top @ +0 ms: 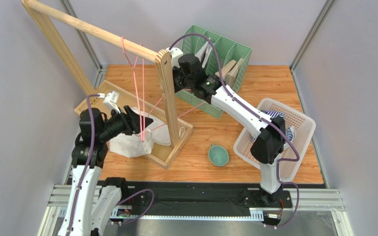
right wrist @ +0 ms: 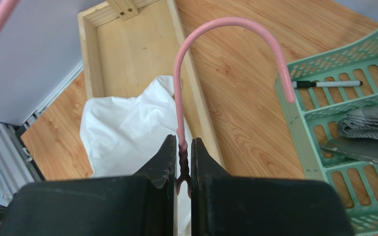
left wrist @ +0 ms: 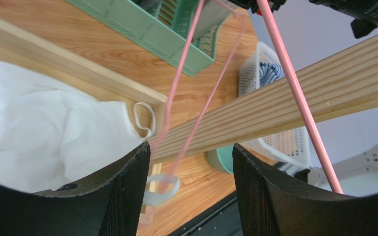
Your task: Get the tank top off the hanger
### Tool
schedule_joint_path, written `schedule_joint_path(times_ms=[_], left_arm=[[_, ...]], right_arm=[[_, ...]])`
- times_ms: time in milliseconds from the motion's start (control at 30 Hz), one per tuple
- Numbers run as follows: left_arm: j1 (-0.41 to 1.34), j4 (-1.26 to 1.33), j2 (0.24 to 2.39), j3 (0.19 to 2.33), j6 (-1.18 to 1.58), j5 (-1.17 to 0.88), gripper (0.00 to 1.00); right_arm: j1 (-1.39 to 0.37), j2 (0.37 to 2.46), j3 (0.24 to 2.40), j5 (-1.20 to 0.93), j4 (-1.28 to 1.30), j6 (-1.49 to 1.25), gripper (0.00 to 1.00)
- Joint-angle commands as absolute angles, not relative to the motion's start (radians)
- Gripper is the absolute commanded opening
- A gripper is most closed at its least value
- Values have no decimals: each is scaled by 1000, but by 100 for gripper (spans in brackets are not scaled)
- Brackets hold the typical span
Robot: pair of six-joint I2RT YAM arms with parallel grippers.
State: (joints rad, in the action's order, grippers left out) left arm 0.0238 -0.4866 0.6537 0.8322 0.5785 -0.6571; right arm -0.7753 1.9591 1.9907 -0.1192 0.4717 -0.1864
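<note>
The white tank top (top: 127,145) lies heaped in the wooden rack's base tray and also shows in the left wrist view (left wrist: 38,132) and the right wrist view (right wrist: 122,128). My right gripper (top: 187,91) is shut on the twisted neck of the pink hanger (right wrist: 225,22), gripper (right wrist: 182,147), with the hook free above the fingers. My left gripper (top: 144,120) is open just above the tank top. Between its fingers (left wrist: 191,167) a white strap loop (left wrist: 161,189) hangs round a thin pink hanger wire (left wrist: 210,98).
The wooden rack post (top: 169,98) stands between the arms, and a second pink hanger (top: 127,51) hangs on its rail. A green organiser (top: 220,54) is at the back, a white basket (top: 299,130) with striped cloth at the right, a teal bowl (top: 218,155) in front.
</note>
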Motion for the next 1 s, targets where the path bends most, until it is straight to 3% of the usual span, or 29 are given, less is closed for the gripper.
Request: schedule_joint_path(times_ms=[0,167,433,733,967], left_arm=[[25,-558,534,845,597,-410,69],[25,-624,447,844,600,-269,75],[25,-680,459,825,607,-187,75],[25,-601,483,755,655,-282,73],[25,-454,629,698,684,-462,64]], right_arm=[[-775,1885,2040,-2,495,-176,0],[-778,1873,2046,93,529,-173,0],[-778,1871,2109,287,630,-172,0],[-798,1879,2131,295,675,-5,0],[-795,1868,2105,279,696,24,0]])
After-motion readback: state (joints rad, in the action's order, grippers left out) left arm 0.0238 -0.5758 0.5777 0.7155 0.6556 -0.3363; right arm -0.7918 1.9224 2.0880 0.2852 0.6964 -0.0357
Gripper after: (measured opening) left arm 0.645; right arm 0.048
